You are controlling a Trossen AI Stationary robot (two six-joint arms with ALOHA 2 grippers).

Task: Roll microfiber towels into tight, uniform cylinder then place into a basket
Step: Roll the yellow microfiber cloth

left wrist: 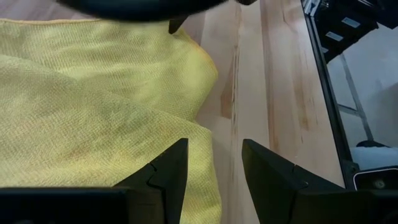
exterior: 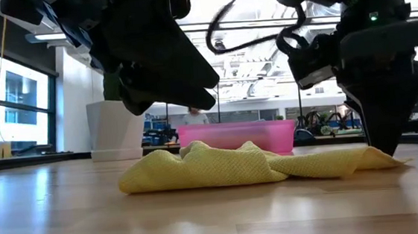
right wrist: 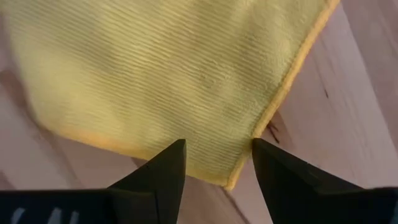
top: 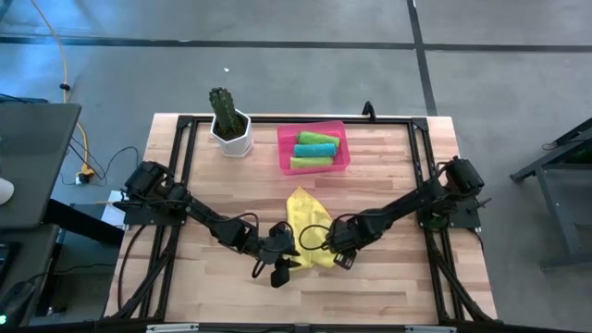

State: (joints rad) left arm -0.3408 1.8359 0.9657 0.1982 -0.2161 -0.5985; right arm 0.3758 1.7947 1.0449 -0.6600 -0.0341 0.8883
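Three rolled towels, two lime green and one teal, already lie side by side in the pink basket at the far side of the bench, so I judge the yellow towel to be the last one to roll. It lies rumpled and unrolled near the middle of the bench, closer to me than the basket, one end bunched into a low hump and the other trailing flat. I have brought both arms down over its near end because a roll has to start from an edge held at two places. My left tool has its fingers apart, one finger over the cloth and the other over bare wood, straddling the towel's side edge. My right tool also has its fingers apart and grips nothing; a hemmed corner of the yellow cloth lies just ahead of its tips. In the level view across the bench the right tool's point sits down at the flat end of the towel, while the left hangs a little above the hump. The white pot with the cactus stands beside the basket, well clear of the work.
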